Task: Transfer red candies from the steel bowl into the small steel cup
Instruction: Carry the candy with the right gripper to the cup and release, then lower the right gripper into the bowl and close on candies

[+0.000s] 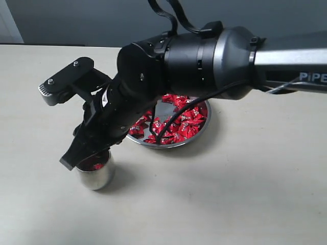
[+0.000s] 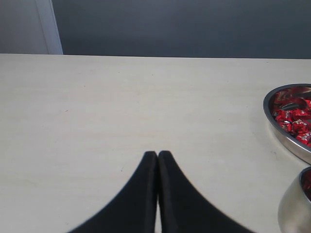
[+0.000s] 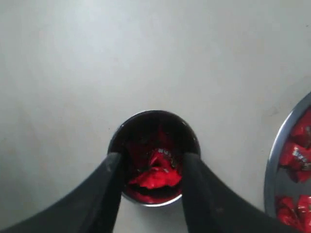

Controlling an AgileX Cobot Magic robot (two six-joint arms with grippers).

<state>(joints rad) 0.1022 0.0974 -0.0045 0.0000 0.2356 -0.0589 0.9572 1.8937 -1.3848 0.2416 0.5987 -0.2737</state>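
Observation:
The steel bowl [image 1: 203, 128] sits mid-table, holding many red candies [image 1: 184, 122]. Left of it and nearer stands the small steel cup [image 1: 97, 177]. My right gripper [image 1: 84, 157] hangs over the cup's mouth. In the right wrist view this gripper [image 3: 152, 158] is open, its fingers straddling the cup [image 3: 154, 203], and a red candy [image 3: 156, 177] lies loose between them inside the cup, touching neither finger. The bowl's rim [image 3: 273, 162] shows at the edge. My left gripper [image 2: 158, 154] is shut on nothing above bare table, with the bowl [image 2: 278, 132] and the cup [image 2: 293, 204] off to one side.
The pale table top [image 1: 245, 204] spreads around both vessels. The right arm's thick black body [image 1: 194, 61] hides the bowl's far side in the exterior view. A dark wall [image 2: 184, 26] runs behind the table's far edge.

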